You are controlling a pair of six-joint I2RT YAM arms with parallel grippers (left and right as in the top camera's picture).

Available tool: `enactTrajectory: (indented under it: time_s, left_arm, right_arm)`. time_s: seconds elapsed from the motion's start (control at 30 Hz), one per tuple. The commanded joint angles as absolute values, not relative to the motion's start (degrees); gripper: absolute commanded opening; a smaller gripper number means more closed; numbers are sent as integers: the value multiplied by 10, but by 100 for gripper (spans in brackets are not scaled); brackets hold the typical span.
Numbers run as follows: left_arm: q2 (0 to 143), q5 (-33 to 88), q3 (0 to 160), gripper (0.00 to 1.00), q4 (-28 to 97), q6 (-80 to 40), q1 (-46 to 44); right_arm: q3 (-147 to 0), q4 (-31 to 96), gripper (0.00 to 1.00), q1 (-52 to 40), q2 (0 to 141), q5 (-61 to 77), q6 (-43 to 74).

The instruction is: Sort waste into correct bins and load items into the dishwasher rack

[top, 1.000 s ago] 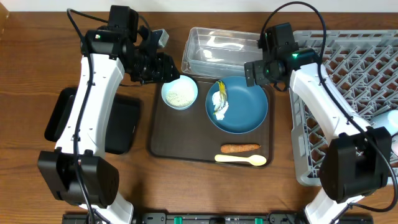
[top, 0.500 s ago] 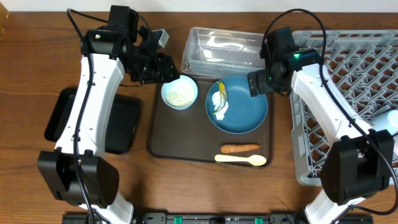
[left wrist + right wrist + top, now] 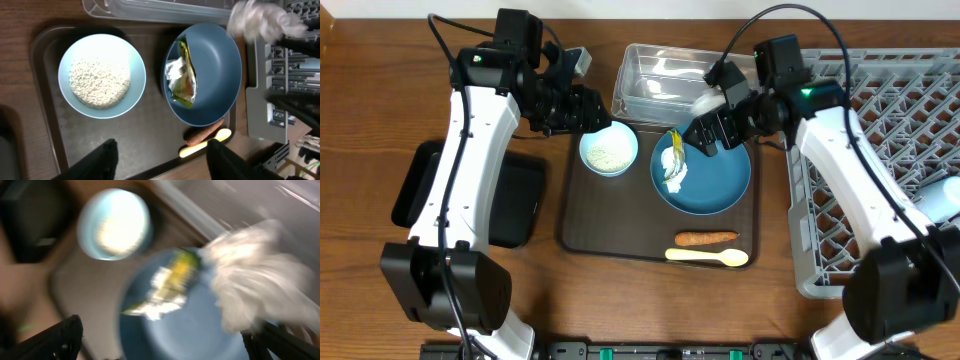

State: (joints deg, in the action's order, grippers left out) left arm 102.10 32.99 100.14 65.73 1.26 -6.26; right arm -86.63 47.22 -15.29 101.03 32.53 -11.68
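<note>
My right gripper (image 3: 698,135) (image 3: 167,335) hangs over the blue plate (image 3: 720,185) (image 3: 190,330), its fingers wide apart. A white crumpled wad (image 3: 710,100) (image 3: 255,285) sits against its right finger; the view is blurred, so contact is unclear. A yellow-silver wrapper (image 3: 673,165) (image 3: 181,77) lies on the plate. My left gripper (image 3: 592,108) (image 3: 161,150) is open above the tray (image 3: 590,225), next to the light blue bowl of rice (image 3: 609,152) (image 3: 67,60). An orange carrot-like piece (image 3: 706,238) and a yellow spoon (image 3: 708,257) lie at the tray's front.
A clear plastic bin (image 3: 665,85) stands behind the tray. A black bin (image 3: 515,200) sits at the left. The grey dishwasher rack (image 3: 880,120) fills the right side, with a pale cup (image 3: 940,195) at its right edge.
My right gripper has swung left and tilted, from the plate's back right edge to over the plate, and the white wad now shows beside it. The left arm has not moved.
</note>
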Motion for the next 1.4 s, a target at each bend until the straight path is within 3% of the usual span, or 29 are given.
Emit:
enactTrajectory:
  time_s: [0.0,0.33,0.77,1.07,1.2,1.37]
  left_arm:
    - [1010,341,999,64,659,12,-62]
    - [1011,451,999,77,655,14,-62]
    - [1011,643,999,79,624,42,-62]
    - [1011,655,999,78,622,42,-65]
    - [1011,685,999,67,611,42,-68]
    - [1011,690,999,26,603,42,-68]
  right_arm:
    - [-877,471,99,-158,981,450,-177]
    - [-877,458,99,-158,981,645,-239]
    - [-877,383,99,-158,981,788,-237]
    - [-877,347,99,-158,981,856,-234]
    - [-877,344,99,-158,981,856,-232]
    - [-877,345,99,-158,981,856,-222]
